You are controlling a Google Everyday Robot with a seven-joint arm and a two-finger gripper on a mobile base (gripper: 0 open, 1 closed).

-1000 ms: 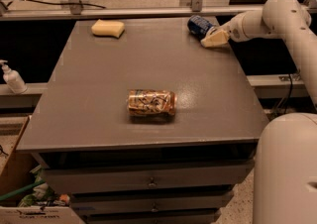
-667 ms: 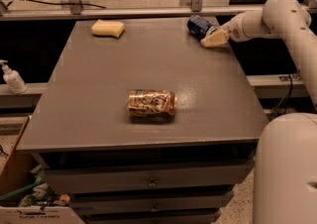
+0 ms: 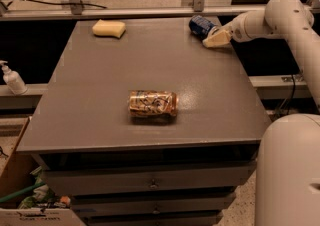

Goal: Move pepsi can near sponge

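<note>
**Q:** Where is my gripper [image 3: 214,40] at this entry?
**A:** Over the far right corner of the flat grey table top [image 3: 90,100], at the end of my white jointed arm [image 3: 280,17], which reaches in from the right. Its tan end sits just beside the near-right side of the small dark blue metal pepsi can [image 3: 201,24], possibly touching it.

**Q:** Open, closed, or gripping?
**A:** I cannot tell.

**Q:** Where is the can?
**A:** On the table at its far right edge. It lies on its side.

**Q:** And the sponge?
**A:** The pale yellow, soft rectangular sponge [image 3: 109,28] lies flat at the far left of the table, well apart from the pepsi can.

**Q:** Anything else?
**A:** A tan-gold patterned drink can [image 3: 153,103] lies on its side mid-table, nearer the near edge. A white pump bottle [image 3: 12,79] stands off the table on the left.
</note>
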